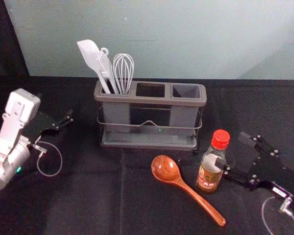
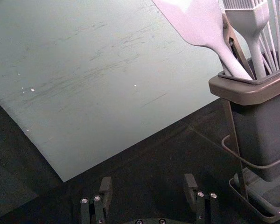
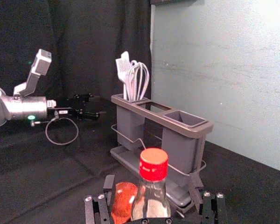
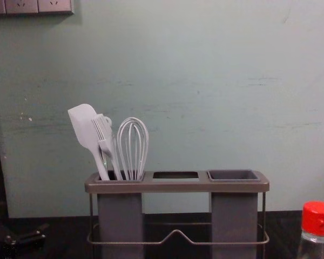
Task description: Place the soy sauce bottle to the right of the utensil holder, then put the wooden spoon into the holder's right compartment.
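Apparently ungripped, the soy sauce bottle (image 1: 209, 174) stands upright before the right gripper (image 1: 233, 152), whose fingers are parted, likely leaving room to close around its glass. Just beside it lies the wooden spoon (image 1: 165, 169), bowl towards the utensil holder (image 1: 149, 101); the empty right compartment (image 1: 186, 90) should suit its handle. Left of the holder, the left gripper (image 2: 148, 181) is parked, spread.

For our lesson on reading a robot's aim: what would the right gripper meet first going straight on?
Likely the soy sauce bottle: the right gripper is open and faces it in its wrist view, though the depth is unclear.
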Action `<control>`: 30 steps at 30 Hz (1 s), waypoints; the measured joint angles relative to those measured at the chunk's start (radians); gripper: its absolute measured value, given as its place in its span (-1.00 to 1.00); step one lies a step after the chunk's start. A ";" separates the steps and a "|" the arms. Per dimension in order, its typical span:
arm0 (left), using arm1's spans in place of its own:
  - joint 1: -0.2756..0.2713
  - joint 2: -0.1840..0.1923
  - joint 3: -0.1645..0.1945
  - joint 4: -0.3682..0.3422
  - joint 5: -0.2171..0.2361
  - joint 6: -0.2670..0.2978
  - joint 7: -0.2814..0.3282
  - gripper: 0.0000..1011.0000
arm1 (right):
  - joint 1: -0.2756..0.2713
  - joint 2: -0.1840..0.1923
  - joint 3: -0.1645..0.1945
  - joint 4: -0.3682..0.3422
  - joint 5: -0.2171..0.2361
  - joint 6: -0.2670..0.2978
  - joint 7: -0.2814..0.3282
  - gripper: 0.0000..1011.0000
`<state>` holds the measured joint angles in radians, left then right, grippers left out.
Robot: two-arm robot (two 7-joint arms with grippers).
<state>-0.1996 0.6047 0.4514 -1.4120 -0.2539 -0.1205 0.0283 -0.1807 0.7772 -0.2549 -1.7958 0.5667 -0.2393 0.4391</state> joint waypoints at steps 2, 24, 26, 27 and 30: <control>0.000 0.000 0.000 0.000 0.000 0.000 0.000 0.99 | 0.017 -0.015 -0.008 0.008 -0.010 0.007 0.000 0.98; 0.000 0.000 0.000 0.000 0.000 0.000 0.000 0.99 | 0.095 -0.145 -0.026 0.074 -0.091 0.038 -0.002 0.98; 0.000 0.000 0.000 0.000 0.000 0.000 0.000 0.99 | 0.095 -0.149 -0.024 0.076 -0.093 0.038 0.000 0.98; 0.000 0.000 0.000 0.000 0.000 0.000 0.000 0.99 | 0.095 -0.154 -0.021 0.077 -0.094 0.039 0.002 0.96; 0.000 0.000 0.000 0.000 0.000 0.000 0.000 0.99 | 0.094 -0.159 -0.017 0.079 -0.095 0.040 0.008 0.89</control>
<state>-0.1995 0.6047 0.4513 -1.4120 -0.2539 -0.1205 0.0283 -0.0865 0.6186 -0.2722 -1.7173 0.4720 -0.1989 0.4474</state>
